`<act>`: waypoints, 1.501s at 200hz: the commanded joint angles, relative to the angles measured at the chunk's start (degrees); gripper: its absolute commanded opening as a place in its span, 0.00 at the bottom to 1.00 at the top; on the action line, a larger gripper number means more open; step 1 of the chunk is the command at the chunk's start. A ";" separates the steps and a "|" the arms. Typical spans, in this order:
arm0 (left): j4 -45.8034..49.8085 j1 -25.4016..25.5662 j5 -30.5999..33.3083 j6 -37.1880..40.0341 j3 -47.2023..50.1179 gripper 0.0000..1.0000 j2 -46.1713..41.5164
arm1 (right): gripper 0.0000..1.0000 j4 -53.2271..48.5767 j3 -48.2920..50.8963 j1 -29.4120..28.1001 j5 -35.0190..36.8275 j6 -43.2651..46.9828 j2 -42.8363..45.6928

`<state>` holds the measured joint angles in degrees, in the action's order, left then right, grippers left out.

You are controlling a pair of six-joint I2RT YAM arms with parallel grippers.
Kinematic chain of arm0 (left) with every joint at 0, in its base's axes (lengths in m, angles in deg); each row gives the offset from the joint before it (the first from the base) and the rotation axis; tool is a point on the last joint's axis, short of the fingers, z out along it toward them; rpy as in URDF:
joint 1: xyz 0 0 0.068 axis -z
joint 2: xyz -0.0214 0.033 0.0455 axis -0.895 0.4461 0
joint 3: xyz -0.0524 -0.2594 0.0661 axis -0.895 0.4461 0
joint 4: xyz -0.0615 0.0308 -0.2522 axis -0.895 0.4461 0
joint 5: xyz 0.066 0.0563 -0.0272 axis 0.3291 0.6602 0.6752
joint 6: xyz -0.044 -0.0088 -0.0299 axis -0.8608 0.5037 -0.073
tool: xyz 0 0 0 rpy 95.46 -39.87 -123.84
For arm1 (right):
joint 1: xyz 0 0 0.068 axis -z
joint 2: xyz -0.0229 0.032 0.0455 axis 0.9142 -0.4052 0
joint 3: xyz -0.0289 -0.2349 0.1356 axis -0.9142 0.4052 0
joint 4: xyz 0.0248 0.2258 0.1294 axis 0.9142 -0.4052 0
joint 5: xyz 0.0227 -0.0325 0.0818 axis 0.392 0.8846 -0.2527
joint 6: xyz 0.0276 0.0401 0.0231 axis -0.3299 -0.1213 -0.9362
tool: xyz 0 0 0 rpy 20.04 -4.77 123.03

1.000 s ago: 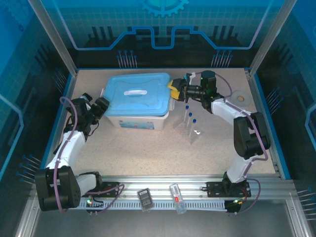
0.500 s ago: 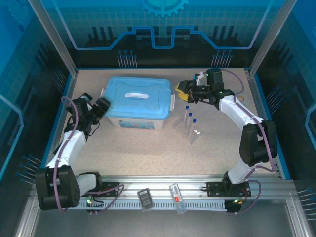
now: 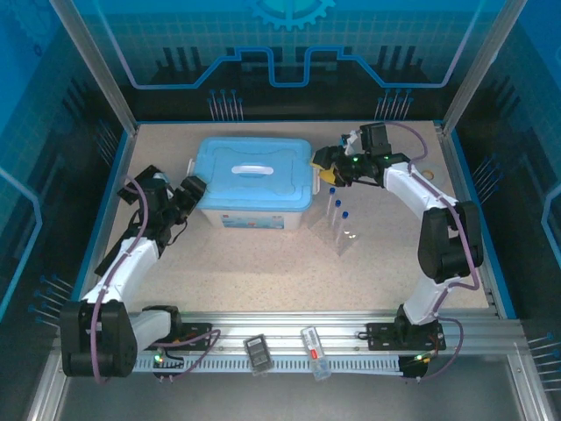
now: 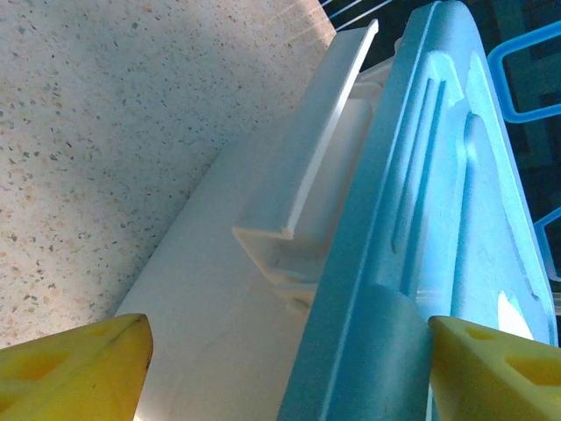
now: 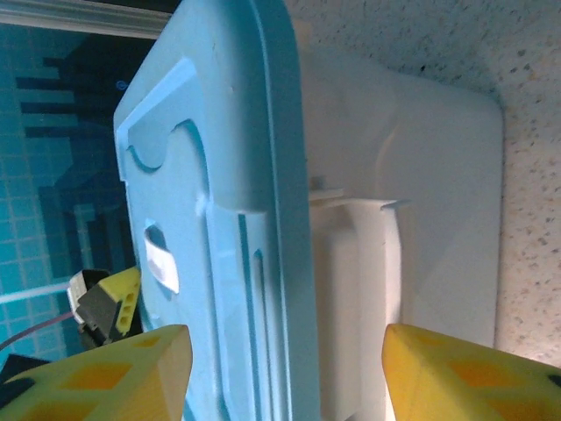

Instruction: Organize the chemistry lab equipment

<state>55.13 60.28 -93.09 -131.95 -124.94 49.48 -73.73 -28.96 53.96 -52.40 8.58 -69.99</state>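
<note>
White bin point(image 3: 254, 216), light-blue lid point(image 3: 219, 165) on.

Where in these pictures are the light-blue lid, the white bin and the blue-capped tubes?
light-blue lid point(image 3: 221, 158), top external view, flat top left of its handle.
white bin point(image 3: 280, 217), top external view, its near side wall.
blue-capped tubes point(image 3: 338, 203), top external view, cap of the middle tube.

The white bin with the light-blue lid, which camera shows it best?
Top external: the whole white bin with light-blue lid shows, handle included. Each wrist view gives a close-up of one end: lid edge and white wall.
</note>
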 commanded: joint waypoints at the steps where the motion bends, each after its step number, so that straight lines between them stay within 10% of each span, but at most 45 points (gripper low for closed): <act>1: 5.47 0.94 0.44 -0.12 2.39 0.81 -0.44 | 0.61 -4.56 -2.70 1.50 3.76 4.09 -0.60; 90: 5.56 1.03 0.43 -0.76 2.83 0.81 -1.16 | 0.62 -6.53 -6.75 1.11 1.13 8.24 -5.24; 171: 5.64 1.03 0.43 -0.59 3.54 0.81 -1.49 | 0.63 12.70 -2.22 0.00 -10.93 -5.69 -7.69; 300: 5.70 0.94 0.52 -0.66 3.47 0.82 -1.90 | 0.71 -3.95 -7.50 -0.60 -5.40 6.62 -8.83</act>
<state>54.99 60.59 -92.04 -133.34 -123.10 47.03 -77.95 -37.55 53.85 -55.62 14.63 -78.58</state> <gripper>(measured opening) 0.813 0.697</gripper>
